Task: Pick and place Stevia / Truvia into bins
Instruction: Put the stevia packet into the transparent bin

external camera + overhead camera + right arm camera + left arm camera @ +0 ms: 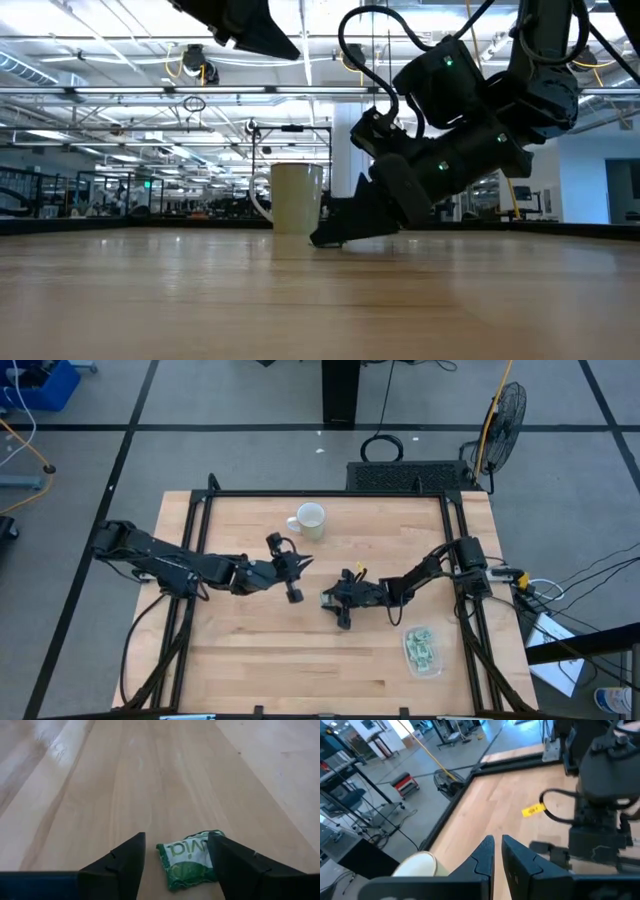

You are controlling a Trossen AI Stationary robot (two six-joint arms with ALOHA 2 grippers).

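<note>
My right pincer [175,865] is low on the surface [150,780], open, fingers astride a green packet [190,860], gripping nothing. Left pincer [497,857] nearly closed, empty.

- I see a white ceramic mug [309,520] standing upright near the far edge of the light wooden desk [250,650].
- A small yellow tag [533,810] is attached to my right pincer.
- A black floor fan [501,415] stands on the grey floor beyond the desk's far right corner.
</note>
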